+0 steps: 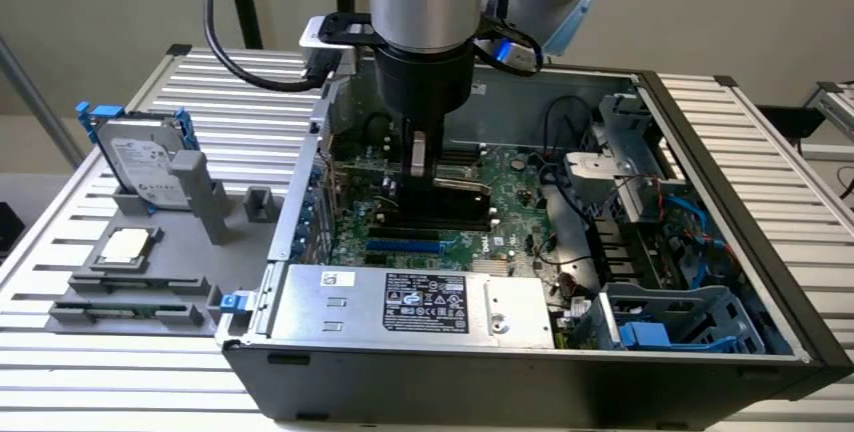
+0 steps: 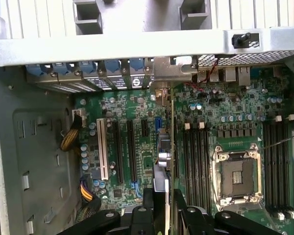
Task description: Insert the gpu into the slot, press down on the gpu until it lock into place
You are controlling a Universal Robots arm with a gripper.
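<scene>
- Exterior view: the gripper (image 1: 423,180) was seen reaching down from above into the open computer case (image 1: 534,382), its fingers closed partway onto the top edge of the gpu (image 1: 438,207).
- The gpu was held upright over the motherboard (image 1: 514,187), with its black cover turned toward the camera.
- The slot (image 1: 404,247) was seen as a blue strip just in front of the card's lower edge; whether the card touched it could not be told.
- A silver power supply (image 1: 414,302) was set at the near side of the case, and a grey hard drive (image 1: 140,162) was stood in a holder on the table (image 1: 80,372), well apart at the exterior view's left.
- Wrist view: the gripper (image 2: 162,198) was seen with one black finger on each side of the gpu (image 2: 165,156), which was viewed edge-on and ran away to its silver bracket (image 2: 174,73) at the case wall.
- A short blue stretch of the slot (image 2: 158,125) was shown just beside the card's edge; the rest was hidden by the card.
- Black memory slots (image 2: 193,161) and the processor socket (image 2: 236,174) were seen on the card's other side.
</scene>
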